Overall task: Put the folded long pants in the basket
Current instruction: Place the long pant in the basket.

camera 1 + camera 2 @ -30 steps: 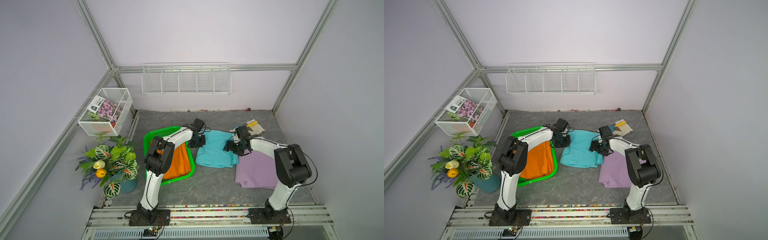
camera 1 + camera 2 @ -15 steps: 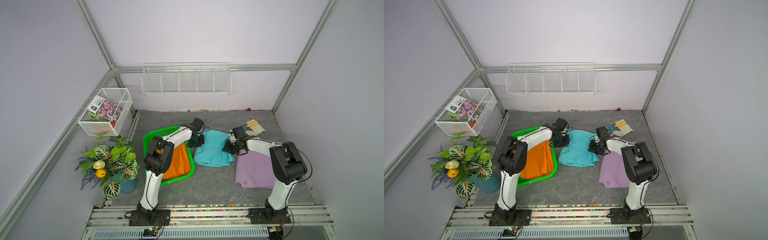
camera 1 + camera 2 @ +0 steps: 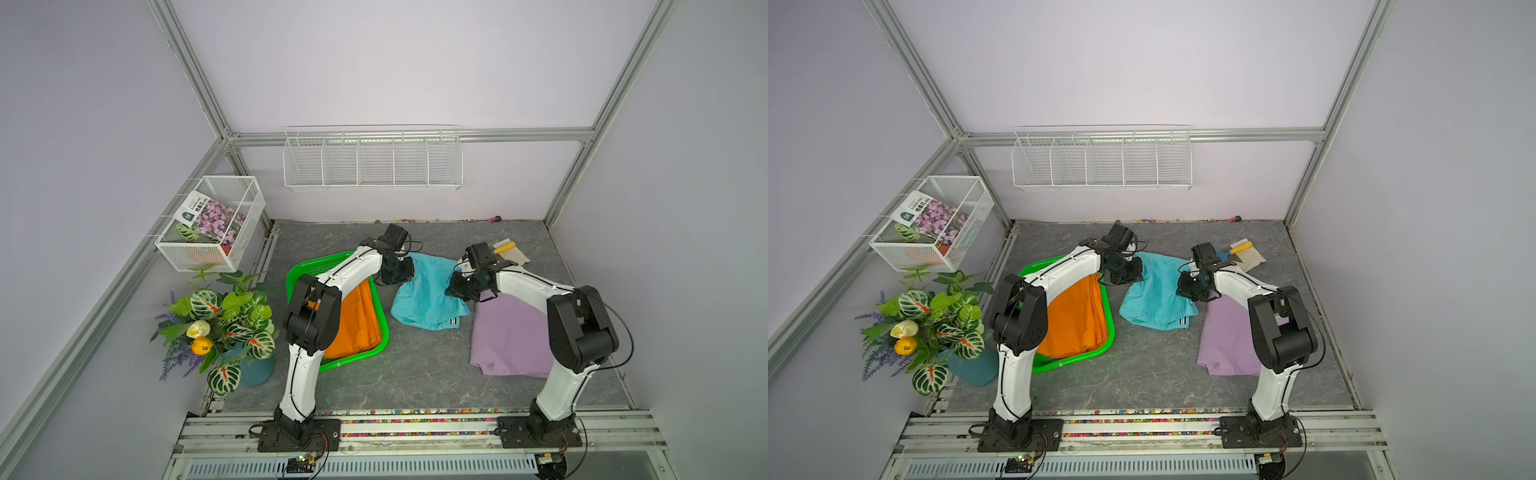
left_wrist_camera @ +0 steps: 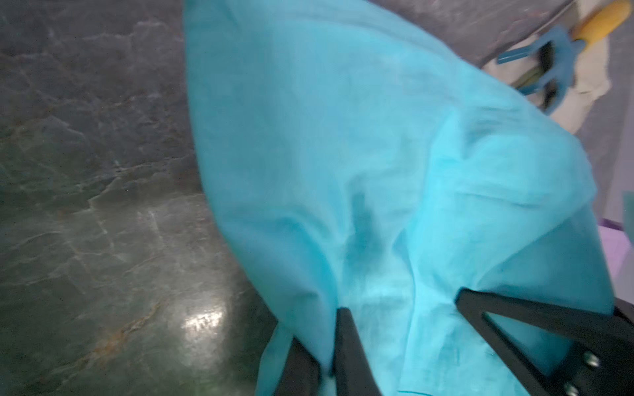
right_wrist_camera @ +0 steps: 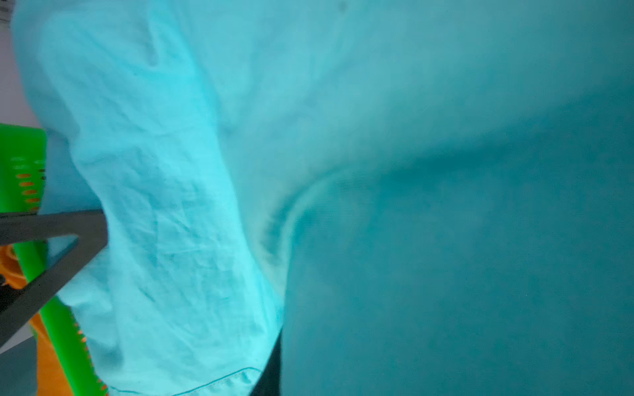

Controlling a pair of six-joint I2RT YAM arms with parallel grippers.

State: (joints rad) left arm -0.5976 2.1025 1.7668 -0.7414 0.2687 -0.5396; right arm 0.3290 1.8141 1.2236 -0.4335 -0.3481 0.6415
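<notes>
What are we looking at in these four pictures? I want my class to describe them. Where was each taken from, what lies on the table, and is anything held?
It is a robot with two white arms, each ending in a two-fingered gripper. Two pictures look down on the whole scene, nearly alike; the two close-ups come from a camera on each wrist. On the grey table stands a green basket with orange pants in it. Between the arms are teal pants, with lilac pants beside them, partly under the right arm. The left gripper is shut on the teal pants' edge nearest the basket. The right gripper is at their opposite edge, but cloth hides its jaws, so I cannot tell whether it grips.
</notes>
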